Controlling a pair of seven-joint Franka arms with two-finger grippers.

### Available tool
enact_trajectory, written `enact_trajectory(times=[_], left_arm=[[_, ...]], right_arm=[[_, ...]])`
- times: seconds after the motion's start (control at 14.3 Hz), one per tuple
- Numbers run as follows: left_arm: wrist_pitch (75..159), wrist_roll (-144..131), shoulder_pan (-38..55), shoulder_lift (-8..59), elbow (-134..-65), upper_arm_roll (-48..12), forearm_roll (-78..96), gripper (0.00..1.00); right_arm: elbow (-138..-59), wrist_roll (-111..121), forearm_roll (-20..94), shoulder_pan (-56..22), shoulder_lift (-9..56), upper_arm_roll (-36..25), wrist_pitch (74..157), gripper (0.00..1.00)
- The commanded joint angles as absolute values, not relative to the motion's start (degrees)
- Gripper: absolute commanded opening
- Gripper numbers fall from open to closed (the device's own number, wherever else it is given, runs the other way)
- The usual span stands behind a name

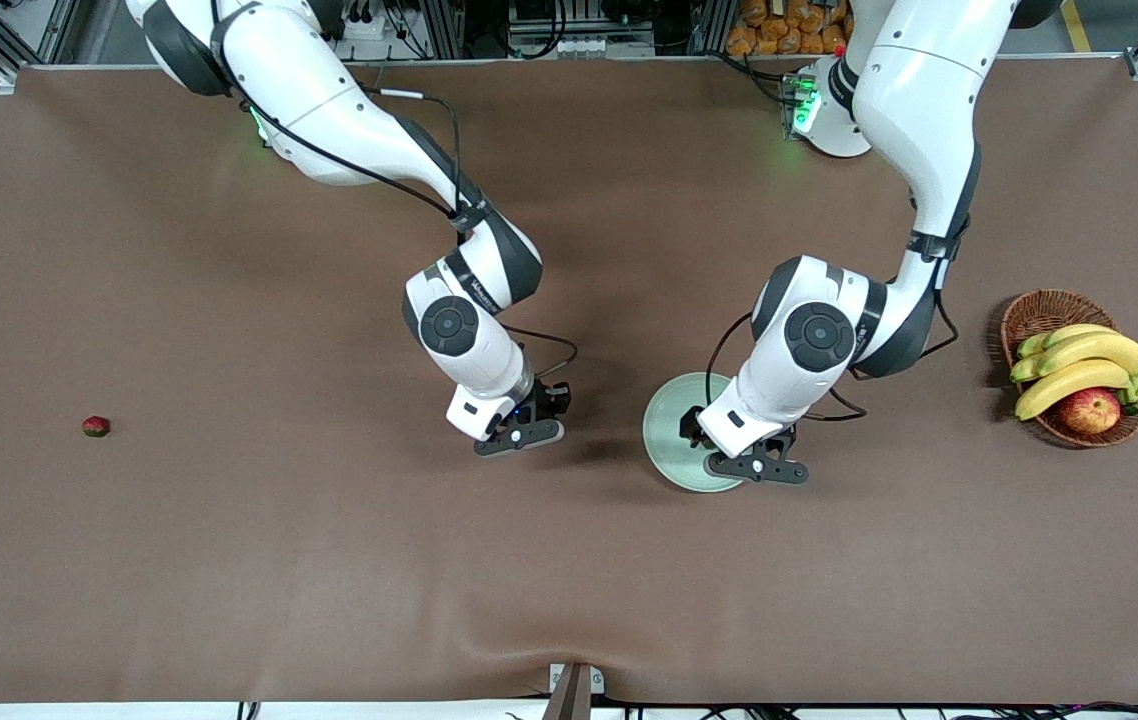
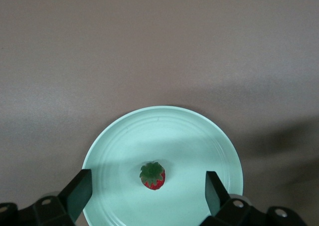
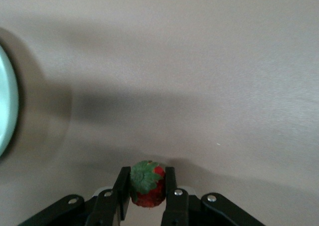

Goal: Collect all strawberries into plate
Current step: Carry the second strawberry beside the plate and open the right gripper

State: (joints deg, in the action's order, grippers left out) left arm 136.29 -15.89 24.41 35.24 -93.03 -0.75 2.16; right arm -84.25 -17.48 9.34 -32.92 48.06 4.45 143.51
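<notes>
Left gripper (image 2: 144,188) spread wide over plate (image 2: 199,136) holding one strawberry (image 2: 152,175), right gripper (image 3: 147,188) pinching second strawberry (image 3: 147,183) above table (image 1: 229,550), third strawberry (image 1: 96,427) toward right arm's end, no legible writing.

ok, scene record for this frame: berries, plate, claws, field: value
strawberry in plate: one, on the plate, at
strawberry held: one, in the right claw, over bare table beside the plate
strawberry loose: one, on the table toward the right arm's end
left claw: open, over the plate, berry between its fingers untouched
basket: bananas and apple, toward the left arm's end
</notes>
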Motion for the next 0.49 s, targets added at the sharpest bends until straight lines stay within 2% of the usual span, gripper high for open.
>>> enact_trajectory(times=[0.0, 0.07, 0.14, 0.21, 0.28, 0.35, 0.42], left_arm=[[135.88, -16.44, 24.08, 34.01, -93.95, -1.32, 1.49, 1.00], [135.79, -16.52, 24.17, 34.10, -93.96, -1.41, 1.49, 1.00], [135.79, -16.61, 24.43, 34.10, -93.96, -1.41, 1.67, 1.00], [135.88, -16.61, 24.52, 34.10, -93.96, -1.49, 1.76, 1.00], [135.79, -16.61, 24.43, 34.10, -93.96, -1.41, 1.76, 1.00], [135.88, -16.52, 24.35, 34.10, -93.87, -1.49, 1.76, 1.00], [135.88, -16.61, 24.35, 34.10, -93.87, -1.49, 1.76, 1.00]], right_arm=[[-80.25, -18.45, 10.02, -33.57, 51.32, 3.96, 143.70, 0.00], [-79.90, -18.72, 10.02, -33.57, 51.85, 3.96, 143.70, 0.00], [-79.72, -18.72, 10.02, -33.57, 52.20, 3.96, 143.70, 0.06], [-79.72, -18.72, 9.93, -33.57, 52.21, 3.96, 143.70, 0.31], [-79.72, -18.72, 9.76, -33.57, 52.21, 3.96, 143.70, 0.78], [-79.80, -18.72, 9.49, -33.57, 52.03, 3.96, 143.70, 1.00], [-79.80, -18.63, 9.49, -33.49, 51.60, 3.96, 143.70, 1.00]])
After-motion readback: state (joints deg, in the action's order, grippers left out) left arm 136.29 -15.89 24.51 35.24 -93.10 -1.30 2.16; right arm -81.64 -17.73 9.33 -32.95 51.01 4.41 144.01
